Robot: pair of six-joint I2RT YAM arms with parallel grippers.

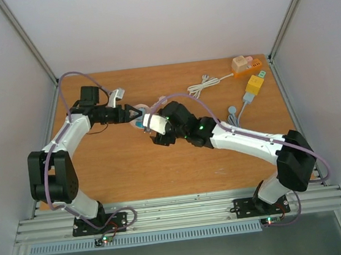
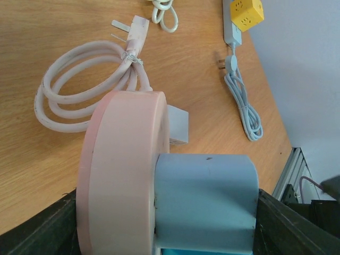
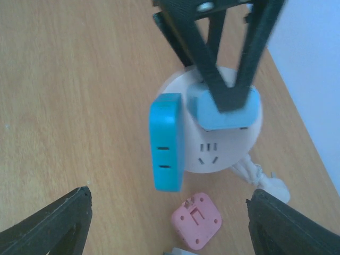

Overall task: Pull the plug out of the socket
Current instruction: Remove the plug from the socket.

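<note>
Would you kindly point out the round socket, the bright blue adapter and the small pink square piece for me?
round socket (image 3: 212, 154): right wrist view, white face near the slots.
bright blue adapter (image 3: 166, 143): right wrist view, slotted side.
small pink square piece (image 3: 196, 220): right wrist view, top face centre.

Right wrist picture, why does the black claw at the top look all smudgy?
Right wrist view: the left gripper is smeared, likely motion or focus, and the round socket is soft too. Left wrist view: the coiled cord looks crisp. Top view: even light, no glare.
</note>
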